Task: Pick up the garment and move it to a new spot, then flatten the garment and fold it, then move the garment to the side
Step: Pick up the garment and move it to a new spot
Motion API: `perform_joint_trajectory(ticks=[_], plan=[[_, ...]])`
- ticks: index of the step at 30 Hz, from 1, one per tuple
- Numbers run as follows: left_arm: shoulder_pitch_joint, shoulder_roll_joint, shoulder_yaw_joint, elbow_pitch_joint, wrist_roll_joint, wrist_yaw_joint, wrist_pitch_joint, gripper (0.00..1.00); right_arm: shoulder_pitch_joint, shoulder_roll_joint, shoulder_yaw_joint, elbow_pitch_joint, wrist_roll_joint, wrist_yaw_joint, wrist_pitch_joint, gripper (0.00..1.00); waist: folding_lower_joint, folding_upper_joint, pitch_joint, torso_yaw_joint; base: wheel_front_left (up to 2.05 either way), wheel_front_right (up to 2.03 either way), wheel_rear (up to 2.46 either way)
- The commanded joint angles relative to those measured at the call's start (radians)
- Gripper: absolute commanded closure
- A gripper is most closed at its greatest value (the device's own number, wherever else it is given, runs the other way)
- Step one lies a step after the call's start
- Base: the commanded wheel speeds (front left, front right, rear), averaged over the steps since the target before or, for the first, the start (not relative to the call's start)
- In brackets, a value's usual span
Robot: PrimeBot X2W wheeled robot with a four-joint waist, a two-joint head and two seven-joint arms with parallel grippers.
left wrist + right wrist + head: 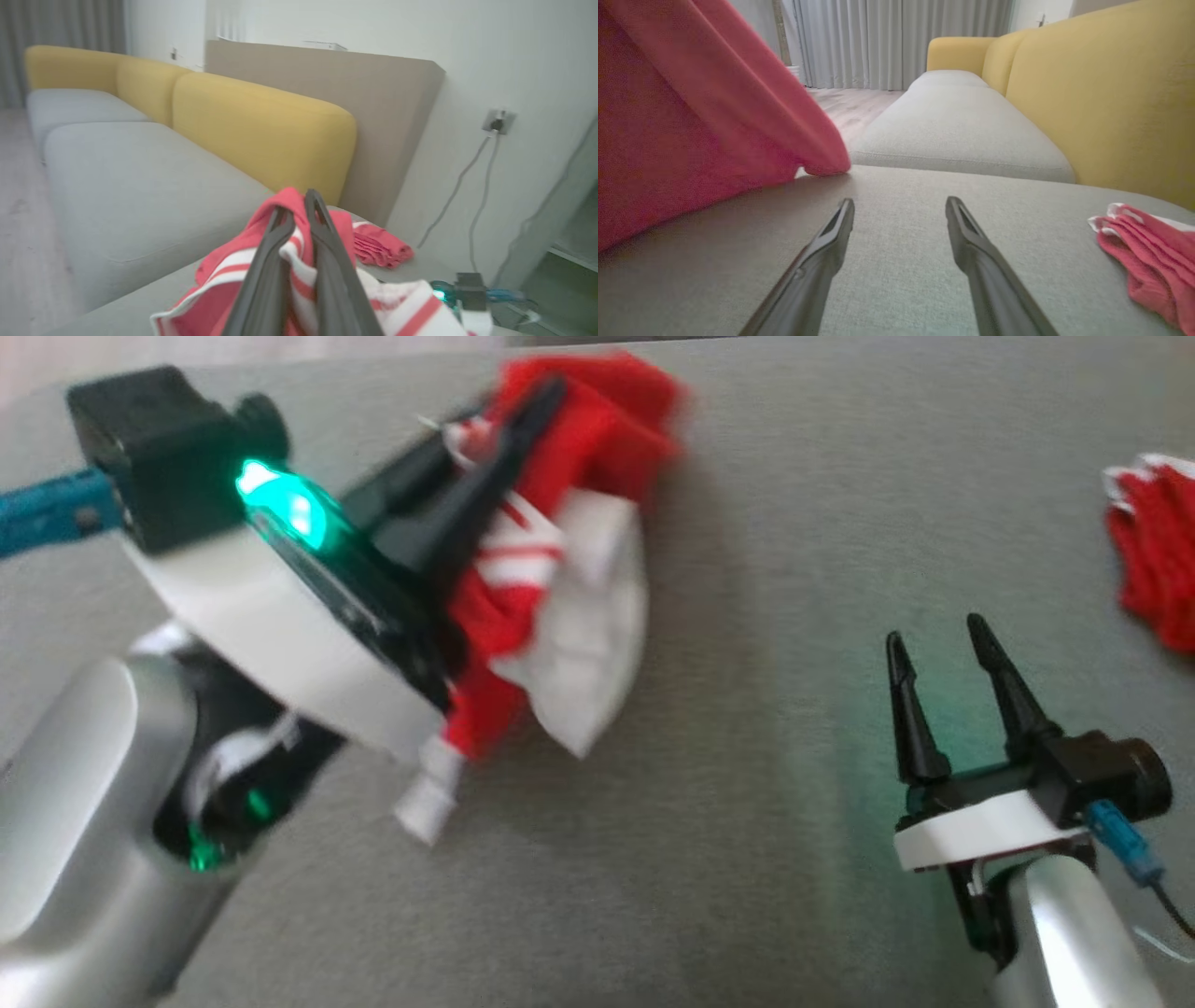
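- The garment (597,616), red with white panels and red-and-white striped trim, hangs bunched from my left claw (551,392) over the far left part of the grey seat cushion (747,859), close to its far edge.
- The head view is blurred here, so I cannot make out how the cloth is folded. A white trimmed end dangles lowest, on the near side of the bunch.
- From the right wrist view, the garment (691,140) rises as a red sheet, with one low corner touching the cushion.
- My left claw is clamped on the garment. In the left wrist view its two dark fingers (322,242) lie almost together, with striped fabric (233,266) pinched between them and spilling out on both sides.
- My right claw (935,633) is near the cushion's near right corner, well apart from the garment. Its fingers are spread wide with nothing between them and point toward the far edge; in its own view (900,203) they sit low over bare grey fabric.
- A second red cloth (1153,551) lies folded on the cushion at its right side, next to the yellow backrest (1111,102).
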State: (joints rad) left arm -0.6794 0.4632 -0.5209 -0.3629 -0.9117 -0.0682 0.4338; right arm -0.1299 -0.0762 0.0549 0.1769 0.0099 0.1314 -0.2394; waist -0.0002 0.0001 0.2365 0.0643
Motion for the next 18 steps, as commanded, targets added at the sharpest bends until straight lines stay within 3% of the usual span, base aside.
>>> perform_joint_trajectory(ticks=[1, 7, 13, 18], plan=[[-0.028, 0.039, 0.024, -0.11, -0.025, 0.025, 0.048, 1.0, -0.031, 0.012, 0.037, -0.016, 0.013, -0.001, -0.016, 0.0, 0.0002, -0.0001, 0.003, -0.095, 0.0, 0.0, 0.0], [-0.02, 0.0, -0.048, -0.083, -0.029, 0.069, 0.11, 1.0, -0.064, 0.023, 0.066, 0.008, 0.039, -0.001, -0.022, 0.0, 0.0002, -0.0001, 0.028, -0.237, 0.0, 0.0, 0.0], [-0.008, -0.064, -0.113, 0.252, 0.038, 0.104, 0.078, 1.0, -0.077, 0.026, 0.1, -0.002, 0.105, -0.001, -0.022, 0.0, 0.0002, -0.0001, 0.06, -0.353, 0.0, 0.0, 0.0], [0.002, -0.122, -0.147, 0.517, 0.112, 0.114, -0.03, 1.0, -0.071, 0.026, 0.115, -0.005, 0.134, -0.001, -0.022, 0.0, 0.0002, -0.0001, 0.071, -0.391, 0.0, 0.0, 0.0]])
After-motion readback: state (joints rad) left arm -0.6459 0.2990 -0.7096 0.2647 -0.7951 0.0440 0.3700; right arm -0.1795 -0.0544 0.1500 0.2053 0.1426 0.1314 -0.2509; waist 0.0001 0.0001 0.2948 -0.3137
